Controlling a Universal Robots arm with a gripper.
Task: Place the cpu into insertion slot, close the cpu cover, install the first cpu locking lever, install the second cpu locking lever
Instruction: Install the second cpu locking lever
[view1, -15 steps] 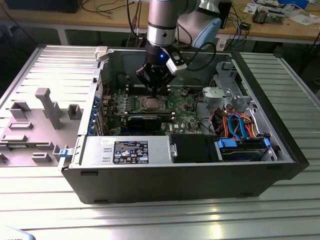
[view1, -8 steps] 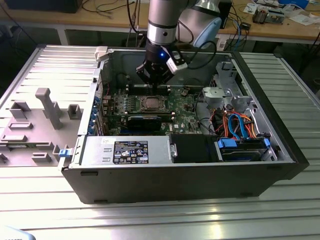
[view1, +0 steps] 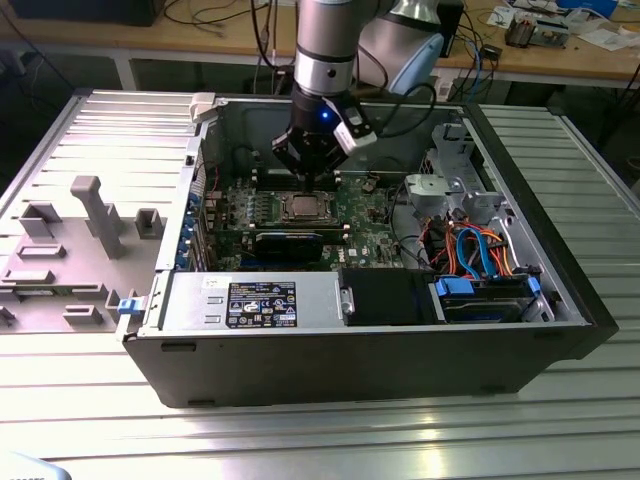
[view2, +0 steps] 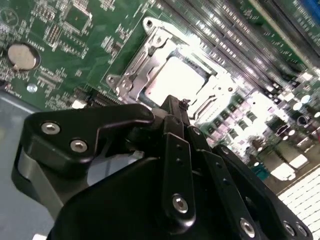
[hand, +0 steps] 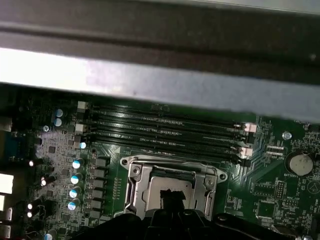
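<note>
So we've got the gripper sitting low inside the open PC case, right above the slot on the green mobo. In the second wrist view the cpu is already lying flat in the slot, w/ the cover down around it, metal top showing thru the window. Fingertips look pressed together, nothing btwn them, hanging just over the near edge of the cover. First wrist view has the same: cover flat, gripper tip over its middle, RAM slots just beyond it. Can't tell from here if the levers are latched. In the exterior view a black card sits just in front of the slot.
</note>
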